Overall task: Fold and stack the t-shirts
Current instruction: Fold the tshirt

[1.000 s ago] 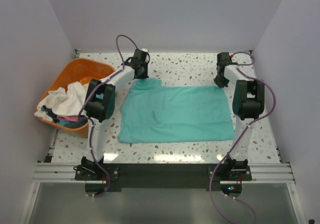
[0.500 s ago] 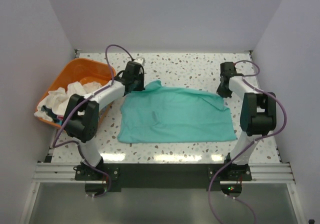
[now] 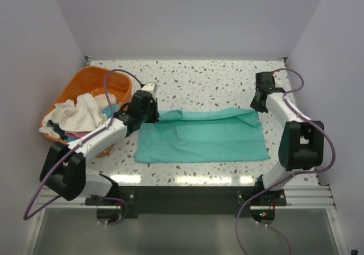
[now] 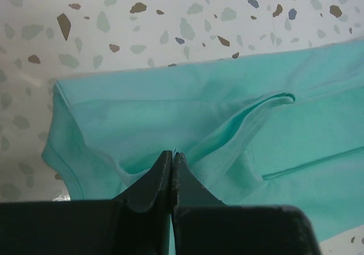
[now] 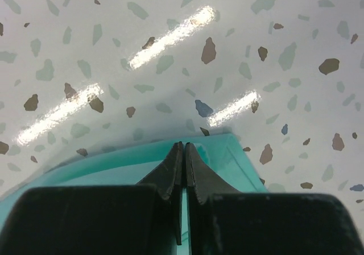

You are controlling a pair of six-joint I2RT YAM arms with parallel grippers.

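Observation:
A teal-green t-shirt [image 3: 205, 144] lies spread across the middle of the table, its far edge lifted and drawn over the rest, so it forms a narrow band. My left gripper [image 3: 150, 110] is shut on the shirt's far left edge; in the left wrist view its tips [image 4: 172, 153] pinch a fold of the teal cloth [image 4: 142, 110]. At the far right corner of the shirt my right gripper [image 3: 256, 105] is shut as well. The right wrist view shows its tips [image 5: 183, 145] closed over the teal hem [image 5: 234, 161]. More t-shirts, white [image 3: 77, 112] over pink [image 3: 75, 134], sit in the basket.
An orange plastic basket [image 3: 94, 75] stands at the left edge of the speckled table [image 3: 205, 81], close beside my left arm. Walls close in the back and both sides. The arm bases and a metal rail [image 3: 182, 195] run along the near edge.
Both grippers have moved toward the near side, carrying the shirt's far edge with them. The shirt has gone from a broad flat sheet to a narrower band.

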